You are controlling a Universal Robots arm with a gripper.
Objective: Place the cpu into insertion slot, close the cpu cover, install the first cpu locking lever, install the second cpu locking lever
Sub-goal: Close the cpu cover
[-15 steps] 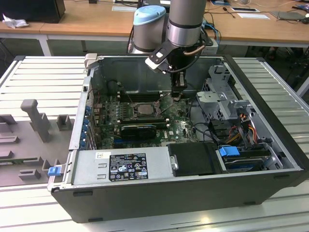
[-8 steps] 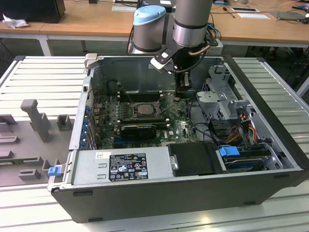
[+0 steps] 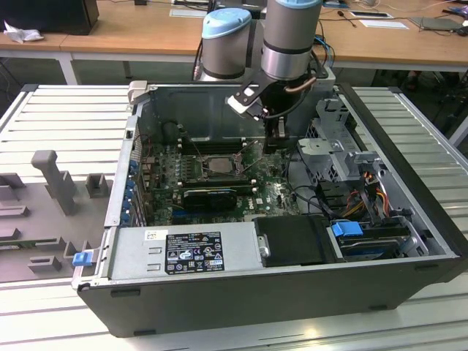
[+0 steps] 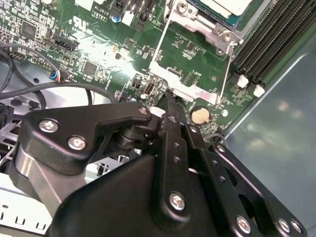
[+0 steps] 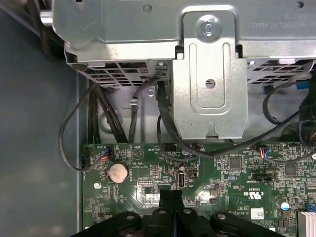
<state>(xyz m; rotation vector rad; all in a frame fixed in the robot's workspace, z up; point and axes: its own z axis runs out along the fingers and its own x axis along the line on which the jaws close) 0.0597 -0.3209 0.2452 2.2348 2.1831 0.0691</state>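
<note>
My black claw is low inside the open dark grey computer case. Its two fingers are pressed together with nothing between them. The tips are just above the green circuit board, near a round pale coin battery.

The small flat square cpu with the pale silvery-grey metal top lies already in the square dark insertion slot with the metallic rim. In the exterior view this slot is just beside my claw on the exterior view's left, not under it.

Between the slot and me is the thin silvery cpu cover, a metal frame with a large cut-out. I judge it is open, swung away from the slot toward me. Its free edge is the part nearest to my tips, but I cannot tell if they touch.

A thin wire locking lever runs along the cover's side, and its long axis points from the slot toward my claw. So I judge the cpu is placed and the cover is not yet closed.
</note>
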